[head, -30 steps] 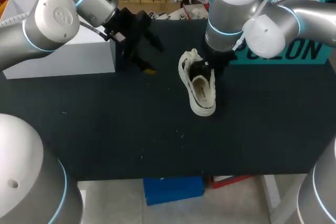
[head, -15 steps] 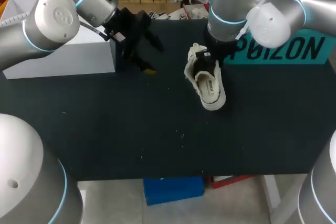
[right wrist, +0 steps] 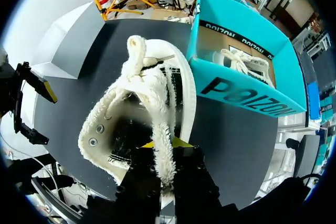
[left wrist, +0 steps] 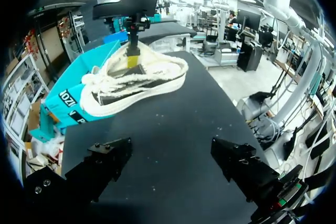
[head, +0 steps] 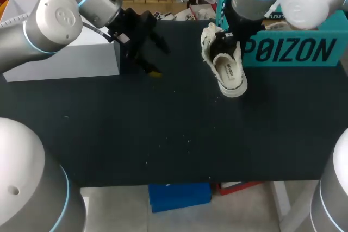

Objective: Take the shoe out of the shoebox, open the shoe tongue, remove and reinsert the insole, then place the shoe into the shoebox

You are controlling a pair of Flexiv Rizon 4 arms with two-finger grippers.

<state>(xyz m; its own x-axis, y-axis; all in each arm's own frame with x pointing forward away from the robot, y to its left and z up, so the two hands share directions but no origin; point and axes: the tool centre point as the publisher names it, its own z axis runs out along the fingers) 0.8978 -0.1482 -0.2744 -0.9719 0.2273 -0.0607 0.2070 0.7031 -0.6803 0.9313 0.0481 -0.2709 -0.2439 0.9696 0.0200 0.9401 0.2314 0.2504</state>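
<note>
Dark tabletop lies under a white shoe [head: 227, 66], which is held raised just beside the teal shoebox [head: 293, 52], seemingly so it can be carried over the rim. Its side wall is clamped by the right gripper [right wrist: 164, 153]. Well apart, the left gripper [left wrist: 173, 166] is held spread wide and empty.

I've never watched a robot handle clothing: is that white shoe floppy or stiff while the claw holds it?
Probably fairly stiff: the shoe hangs from the right claw by its rim without sagging. It is likely light, since one edge pinch holds it. The laces look loose and may dangle.
</note>
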